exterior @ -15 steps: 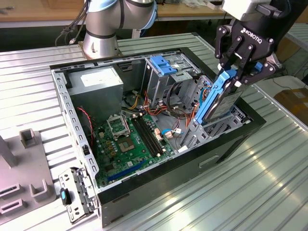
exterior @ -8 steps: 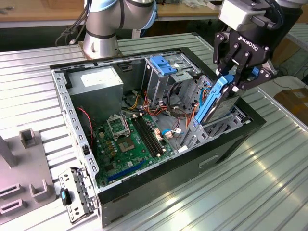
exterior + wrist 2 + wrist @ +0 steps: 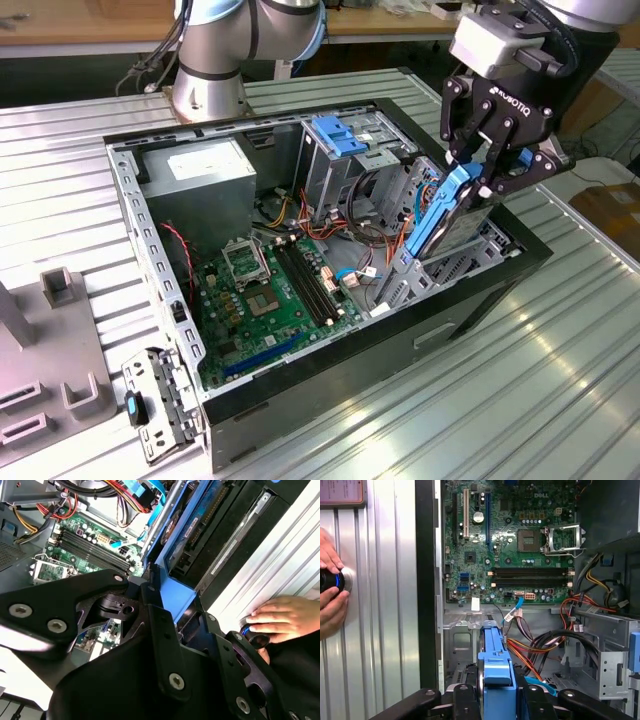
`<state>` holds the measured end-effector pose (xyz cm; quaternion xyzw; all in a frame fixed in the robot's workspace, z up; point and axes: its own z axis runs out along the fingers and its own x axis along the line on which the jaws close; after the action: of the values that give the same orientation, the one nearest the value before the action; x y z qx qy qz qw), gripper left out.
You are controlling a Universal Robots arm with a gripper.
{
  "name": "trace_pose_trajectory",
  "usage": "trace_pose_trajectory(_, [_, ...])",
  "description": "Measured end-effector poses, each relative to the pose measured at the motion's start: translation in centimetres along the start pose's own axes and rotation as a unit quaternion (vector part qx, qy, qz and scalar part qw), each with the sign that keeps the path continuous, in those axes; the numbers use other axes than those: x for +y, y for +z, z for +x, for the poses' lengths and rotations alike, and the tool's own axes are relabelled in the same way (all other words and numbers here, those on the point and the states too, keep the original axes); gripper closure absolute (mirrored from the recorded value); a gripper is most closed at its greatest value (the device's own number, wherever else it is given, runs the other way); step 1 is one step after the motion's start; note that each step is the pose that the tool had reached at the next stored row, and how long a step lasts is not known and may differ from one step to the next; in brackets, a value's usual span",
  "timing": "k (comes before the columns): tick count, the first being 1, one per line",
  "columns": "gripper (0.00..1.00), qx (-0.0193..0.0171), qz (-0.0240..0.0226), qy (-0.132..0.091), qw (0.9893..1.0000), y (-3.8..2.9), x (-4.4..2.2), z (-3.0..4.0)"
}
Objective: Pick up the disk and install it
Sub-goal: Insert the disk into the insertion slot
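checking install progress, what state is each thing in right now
disk, gripped, standing on edge, lower end at the drive bay
gripper, shut on the disk
computer case, lying on its side, open
processor socket, uncovered, no cooler
hand, resting on a round knob beside the case

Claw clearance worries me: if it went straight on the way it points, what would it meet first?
Probably the grey metal drive cage directly beneath the claw and the blue-railed silver-grey metal disk it grips; depth is unclear.
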<state>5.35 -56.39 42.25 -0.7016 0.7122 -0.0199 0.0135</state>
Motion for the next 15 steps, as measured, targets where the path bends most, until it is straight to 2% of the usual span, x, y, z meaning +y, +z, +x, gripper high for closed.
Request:
trace_pose_trajectory(3, [0.62, 0.0000, 0.0000, 0.000, 1.0000, 0.01, 0.00, 0.01])
trace_pose_trajectory(4, [0.56, -0.0001, 0.0000, 0.000, 1.0000, 0.03, 0.00, 0.01])
trace_pose_trajectory(6, [0.56, -0.0001, 0.0000, 0.000, 1.0000, 0.04, 0.00, 0.02])
trace_pose_trajectory(7, [0.57, 0.0000, 0.0000, 0.000, 1.0000, 0.04, -0.04, 0.02])
trace_pose_trajectory(8, [0.70, -0.0002, 0.0000, 0.000, 1.0000, 0.09, -0.36, 0.02])
trace_pose_trajectory(9, [0.76, -0.0001, 0.0000, 0.000, 1.0000, 0.17, -0.91, 0.01])
trace_pose_trajectory(10, [0.82, -0.0001, 0.0000, 0.000, 1.0000, 0.46, -1.76, -0.01])
trace_pose_trajectory(11, [0.88, -0.0001, 0.0000, 0.000, 1.0000, 0.62, -2.20, -0.02])
trace_pose_trajectory(12, [0.89, -0.0001, 0.0000, 0.000, 1.0000, 0.80, -2.65, -0.03])
trace_pose_trajectory(14, [0.89, -0.0007, 0.0000, 0.000, 1.0000, 1.86, -4.52, -0.07])
trace_pose_trajectory(15, [0.89, -0.0010, 0.0000, 0.000, 1.0000, 2.05, -4.81, -0.07])
